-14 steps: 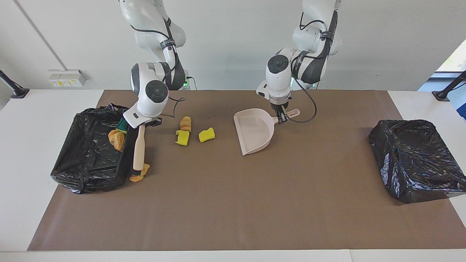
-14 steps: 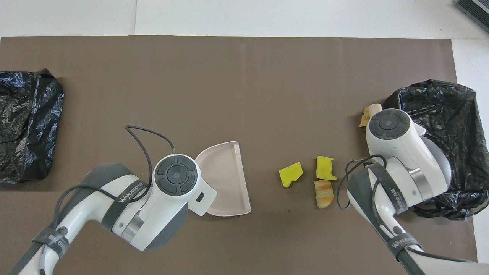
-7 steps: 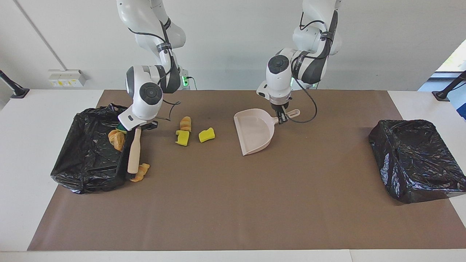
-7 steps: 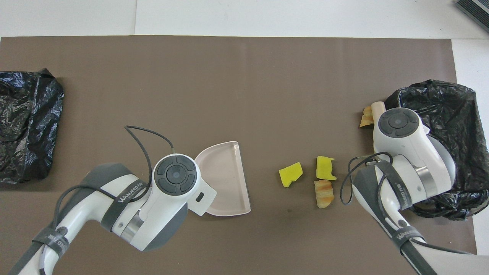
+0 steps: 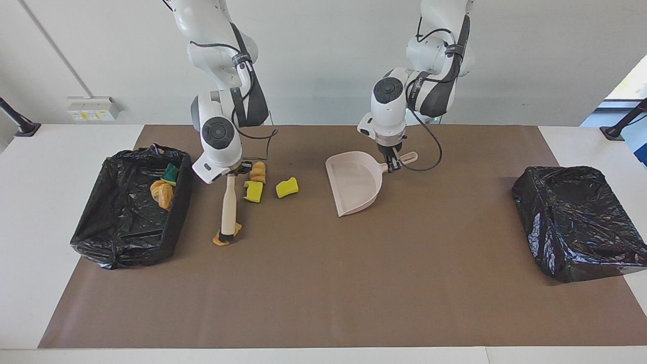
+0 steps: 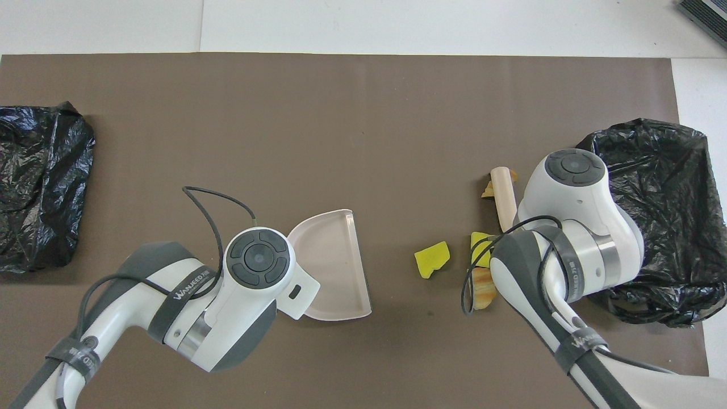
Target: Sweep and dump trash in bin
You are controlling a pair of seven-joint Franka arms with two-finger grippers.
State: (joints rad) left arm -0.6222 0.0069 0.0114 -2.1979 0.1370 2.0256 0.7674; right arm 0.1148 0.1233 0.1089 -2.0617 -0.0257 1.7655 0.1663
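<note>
Beige plastic dustpan (image 5: pixel 354 182) flat on brown mat, handle clamped by left gripper (image 5: pixel 390 166) | smooth cream brush (image 5: pixel 228 210) gripped by right gripper (image 5: pixel 233 174), bristles on orange lump (image 5: pixel 221 239) | yellow sponge chunks (image 5: pixel 286 187), at 9 o'clock from dustpan in facing view | crinkled black-lined bin (image 5: pixel 132 206) holding more trash.
</note>
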